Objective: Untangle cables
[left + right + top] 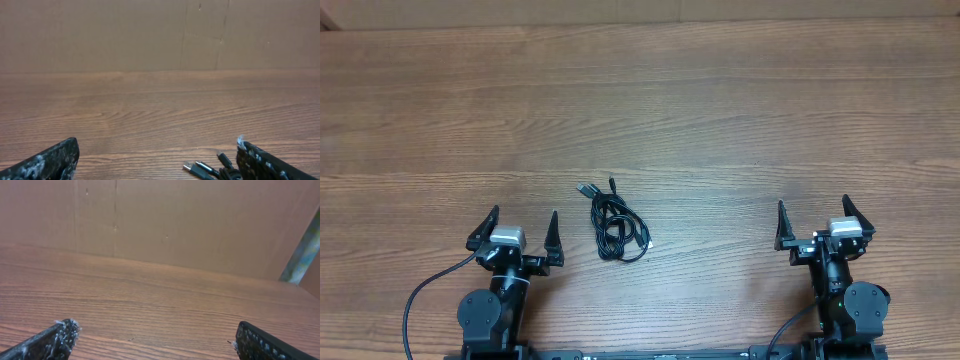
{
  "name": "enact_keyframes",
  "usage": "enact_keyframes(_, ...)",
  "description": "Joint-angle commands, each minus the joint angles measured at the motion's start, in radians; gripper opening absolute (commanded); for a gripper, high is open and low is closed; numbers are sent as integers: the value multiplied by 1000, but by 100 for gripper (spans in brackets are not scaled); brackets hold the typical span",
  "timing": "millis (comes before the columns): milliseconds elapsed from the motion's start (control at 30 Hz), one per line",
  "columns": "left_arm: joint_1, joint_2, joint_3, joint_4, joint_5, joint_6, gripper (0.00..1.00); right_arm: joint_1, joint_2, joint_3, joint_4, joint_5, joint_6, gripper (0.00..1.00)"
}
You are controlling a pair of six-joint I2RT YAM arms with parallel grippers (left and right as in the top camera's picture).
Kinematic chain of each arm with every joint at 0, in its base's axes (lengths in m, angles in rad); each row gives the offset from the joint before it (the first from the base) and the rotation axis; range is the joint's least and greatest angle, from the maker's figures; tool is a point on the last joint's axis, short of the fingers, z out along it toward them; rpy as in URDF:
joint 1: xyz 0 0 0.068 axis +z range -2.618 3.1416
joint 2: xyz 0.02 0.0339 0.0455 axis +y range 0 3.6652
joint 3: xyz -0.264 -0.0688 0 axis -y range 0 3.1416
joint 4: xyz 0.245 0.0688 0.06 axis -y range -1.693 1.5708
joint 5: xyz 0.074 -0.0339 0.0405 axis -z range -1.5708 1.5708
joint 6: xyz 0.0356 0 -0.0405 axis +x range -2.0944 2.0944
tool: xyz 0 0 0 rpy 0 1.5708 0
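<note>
The cables lie in one small tangled coil on the wooden bench, just below the middle of the overhead frame, with plug ends poking toward the top. The left claw, at lower left, gapes wide and holds nothing, with the coil near it. The right claw, at lower right, also stands wide and empty, well apart from the coil.

The cables lay on the table between the two grippers, near the left gripper and well apart from the right gripper.
</note>
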Motion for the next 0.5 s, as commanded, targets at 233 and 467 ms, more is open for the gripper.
enact_keyframes(233, 6, -7, -4, -3, -6, -27, 100, -5, -2, -10, 7, -2, 0, 100)
enact_keyframes(467, 6, -6, -4, -4, -6, -17, 100, -5, -2, -10, 8, -2, 0, 100)
